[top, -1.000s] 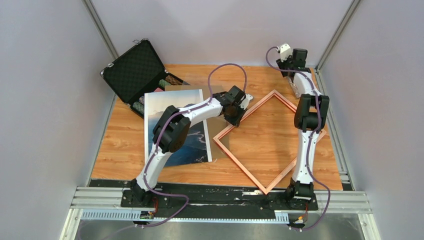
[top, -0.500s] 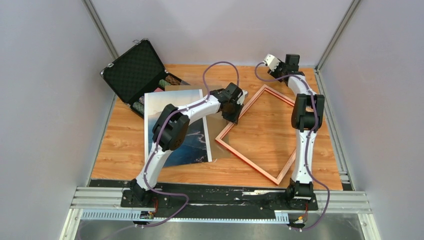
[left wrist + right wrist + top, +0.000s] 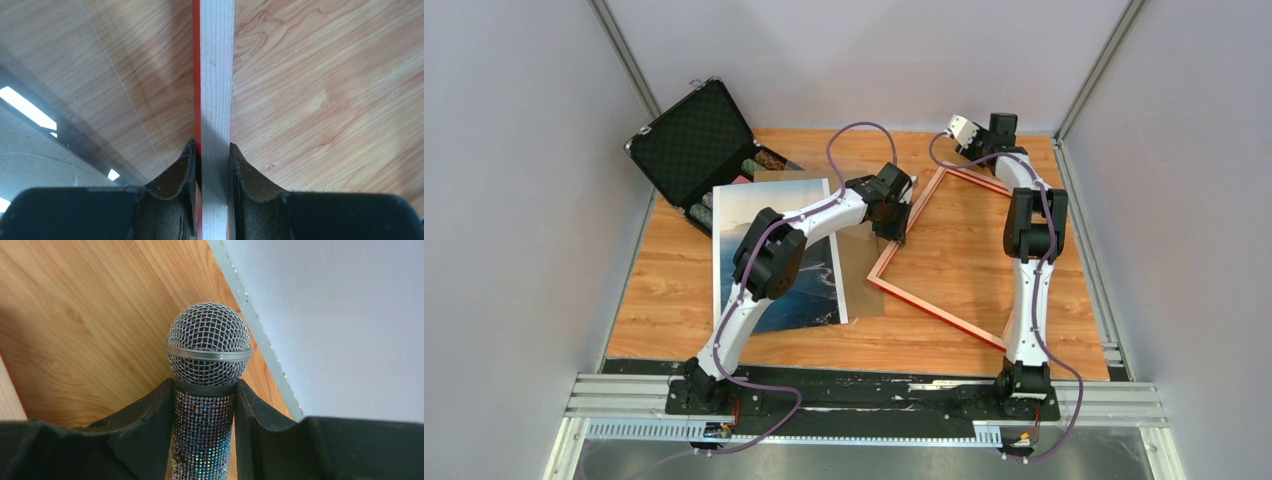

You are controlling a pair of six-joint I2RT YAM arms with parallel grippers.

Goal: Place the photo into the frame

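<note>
The frame (image 3: 936, 312) stands tilted on the table at centre right, red face showing. My left gripper (image 3: 894, 222) is shut on its left edge. In the left wrist view the jaws (image 3: 212, 147) pinch the pale bar with its red face (image 3: 216, 75). The photo (image 3: 809, 290), with sea, cliffs and pale sky, lies flat left of the frame, partly under my left arm. My right gripper (image 3: 989, 140) is at the back right, by the frame's far corner. In the right wrist view it (image 3: 205, 385) is shut on a glittery microphone (image 3: 208, 347).
An open black foam-lined case (image 3: 689, 140) with chips sits at the back left. A brown backing board (image 3: 861, 285) lies between photo and frame. A clear pane with reflections (image 3: 75, 100) shows left of the bar. The grey wall (image 3: 340, 315) is close to the microphone.
The frame has swung anticlockwise and tipped up, its far corner moving left and back. My left gripper went with it. My right gripper came down at the back.
</note>
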